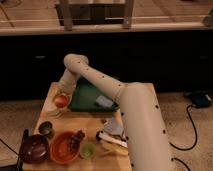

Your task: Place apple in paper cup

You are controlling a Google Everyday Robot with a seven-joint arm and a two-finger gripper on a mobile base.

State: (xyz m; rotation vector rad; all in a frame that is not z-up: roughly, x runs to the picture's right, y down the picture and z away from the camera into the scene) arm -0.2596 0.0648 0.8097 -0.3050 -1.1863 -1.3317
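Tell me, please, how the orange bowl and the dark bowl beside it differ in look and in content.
The orange bowl is bright orange; the dark bowl is deep maroon-brown. The orange bowl holds something dark at its right side; the dark bowl shows nothing inside. The orange bowl looks a little wider. Both stand upright on the wooden table, near its front edge. The gripper is far from both, at the apple.

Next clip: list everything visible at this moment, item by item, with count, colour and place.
apple: 1, orange-red, far left of table, at the end effector
paper cup: 1, off-white, just below the apple
green tray: 1, dark green, table's far middle
metal cup: 1, grey, left
dark bowl: 1, maroon, near left corner
orange bowl: 1, near edge
green cup: 1, near edge
table: 1, light wood
end effector: 1, over the apple
arm: 1, beige
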